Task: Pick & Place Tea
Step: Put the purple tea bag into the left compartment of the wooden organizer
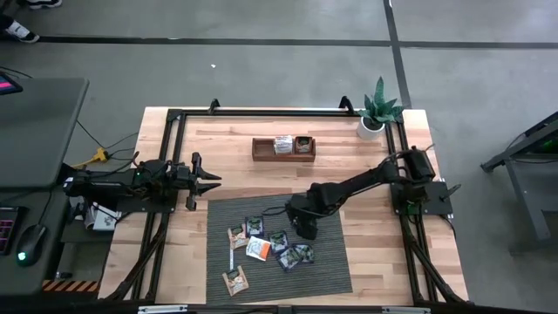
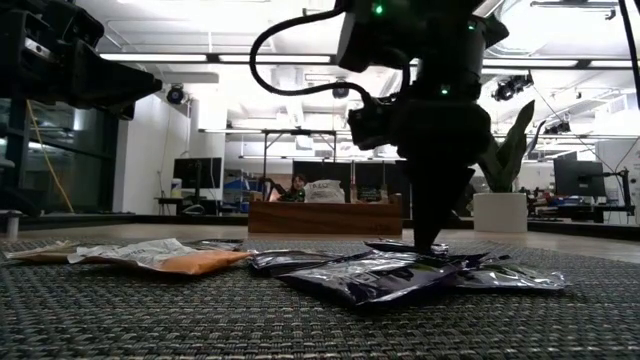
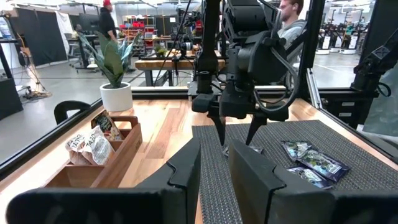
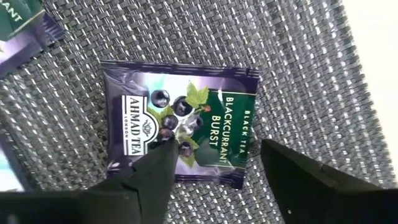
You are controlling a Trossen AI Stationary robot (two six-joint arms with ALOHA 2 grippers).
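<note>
1. My high camera is looking straight down over the whole worktop (image 1: 261,174).
2. My low camera is sitting level on the mat (image 2: 320,320), facing the room.
3. My wrist cameras are sharing that mat, the right one very close.

You have one woven grey mat (image 1: 327,262) on the near half of the table, and on it you can count about eight tea sachets (image 1: 279,240). Five are dark ones, counting the blackcurrant sachet (image 4: 180,127). Three are lighter: two tan (image 1: 235,279) and one white-and-orange (image 1: 257,249). One thin white strip (image 1: 230,255) lies among them. Toward the far edge you have one wooden tray (image 1: 261,155) holding at least three more sachets (image 3: 93,148); the exact number cannot be told. One potted plant (image 1: 380,112) stands at the far right corner. Two arms are over the table, left arm (image 1: 131,181) and right arm (image 1: 366,181). Two people (image 3: 106,18) show beyond it.
</note>
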